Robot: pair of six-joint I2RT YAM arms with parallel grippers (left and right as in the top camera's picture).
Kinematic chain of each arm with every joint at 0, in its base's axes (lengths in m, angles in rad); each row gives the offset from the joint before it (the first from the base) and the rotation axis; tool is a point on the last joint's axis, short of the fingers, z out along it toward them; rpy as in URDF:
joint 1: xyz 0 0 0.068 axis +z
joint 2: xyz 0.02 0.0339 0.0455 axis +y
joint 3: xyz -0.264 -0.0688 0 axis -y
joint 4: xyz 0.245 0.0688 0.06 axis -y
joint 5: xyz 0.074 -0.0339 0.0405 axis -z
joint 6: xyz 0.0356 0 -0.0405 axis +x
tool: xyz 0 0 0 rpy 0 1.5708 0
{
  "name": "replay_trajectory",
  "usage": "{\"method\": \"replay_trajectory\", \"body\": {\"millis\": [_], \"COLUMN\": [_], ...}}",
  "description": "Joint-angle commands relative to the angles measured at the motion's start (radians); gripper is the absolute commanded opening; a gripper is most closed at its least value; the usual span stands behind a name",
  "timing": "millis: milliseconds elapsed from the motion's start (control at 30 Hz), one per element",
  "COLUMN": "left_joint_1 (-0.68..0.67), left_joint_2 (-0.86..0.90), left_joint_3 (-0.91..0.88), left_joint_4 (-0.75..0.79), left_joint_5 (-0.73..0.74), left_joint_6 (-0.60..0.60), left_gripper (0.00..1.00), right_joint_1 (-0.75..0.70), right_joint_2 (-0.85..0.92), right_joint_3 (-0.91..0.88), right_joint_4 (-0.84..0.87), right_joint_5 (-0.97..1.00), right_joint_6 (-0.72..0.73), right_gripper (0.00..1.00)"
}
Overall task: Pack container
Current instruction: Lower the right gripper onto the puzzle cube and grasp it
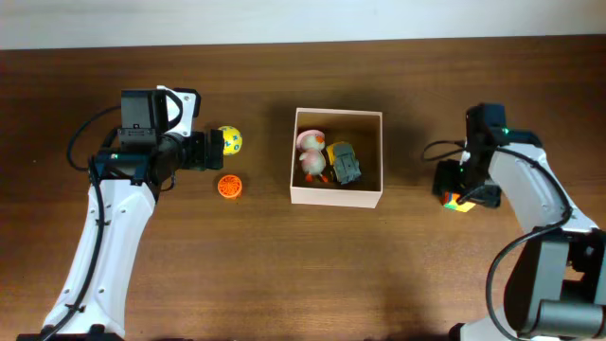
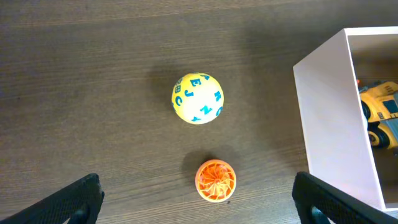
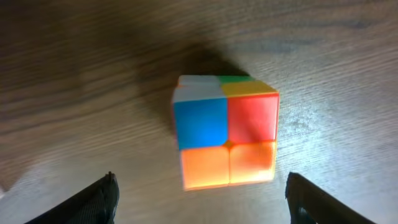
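Overhead, the container (image 1: 336, 198) sits mid-table (image 1: 284, 284) with open wood on every side. Bare floor shows along its right wall, and two toys fill the left: one pink-white figure (image 1: 311, 156) and one yellow-grey vehicle (image 1: 344, 163). Three pieces lie outside: one lettered ball (image 2: 197, 98) and one orange wheel (image 2: 216, 180) to its left, and one colour cube (image 3: 227, 137) to its right. Beside the ball, the left gripper (image 1: 214, 150) is spread wide. The right gripper (image 3: 204, 202) is spread above the cube, not touching it.
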Motion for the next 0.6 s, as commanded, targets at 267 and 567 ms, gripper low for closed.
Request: {"method": "replay_trajectory", "body": {"millis": [267, 567], "left_joint_1": [-0.002, -0.002], "left_joint_2": [0.005, 0.005], "left_joint_3": [0.021, 0.021], "left_joint_4": [-0.001, -0.001], "left_joint_5": [0.000, 0.000], "left_joint_6": [-0.010, -0.010], "left_gripper": [0.99, 0.99], "right_joint_1": [-0.044, -0.045], "right_joint_2": [-0.002, -0.002], "right_joint_3": [-0.105, -0.138], "right_joint_4": [0.134, 0.219], "right_joint_5": [-0.049, -0.055], "right_joint_6": [0.004, 0.005], "right_gripper": [0.65, 0.43]}}
